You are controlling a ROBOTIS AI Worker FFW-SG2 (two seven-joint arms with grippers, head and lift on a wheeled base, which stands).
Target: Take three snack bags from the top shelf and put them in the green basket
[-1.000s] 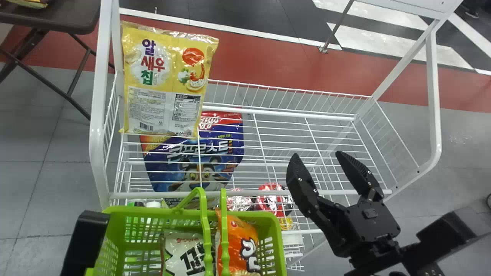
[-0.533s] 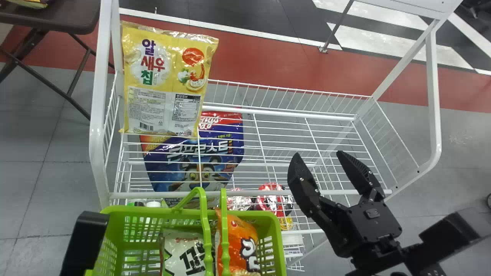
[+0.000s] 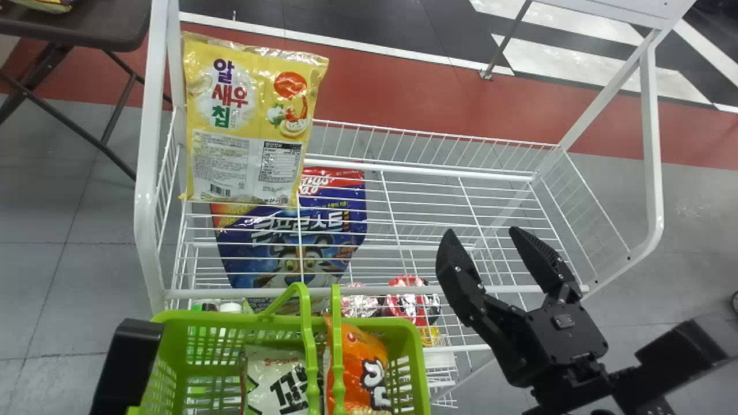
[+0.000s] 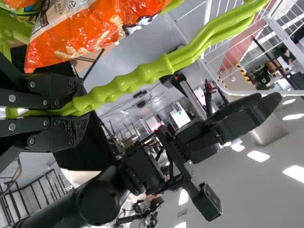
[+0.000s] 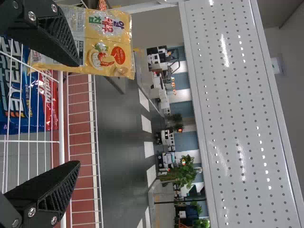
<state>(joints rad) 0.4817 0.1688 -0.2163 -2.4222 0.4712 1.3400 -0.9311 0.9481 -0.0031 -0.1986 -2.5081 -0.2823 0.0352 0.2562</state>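
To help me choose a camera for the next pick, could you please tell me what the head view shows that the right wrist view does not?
Head view, not right wrist view: the green basket, holding a white snack bag and an orange snack bag.
Right wrist view alone: a leafy plant beyond the rack.
Both: the yellow snack bag, the blue bag and the open right gripper.

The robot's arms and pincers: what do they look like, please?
The right pincer is black, with two tapering fingers, ribbed inner pads, silver screws and a boxy body. The left pincer is also black, with ribbed pads and silver screws. The right arm is black too, with a smooth, rounded housing.
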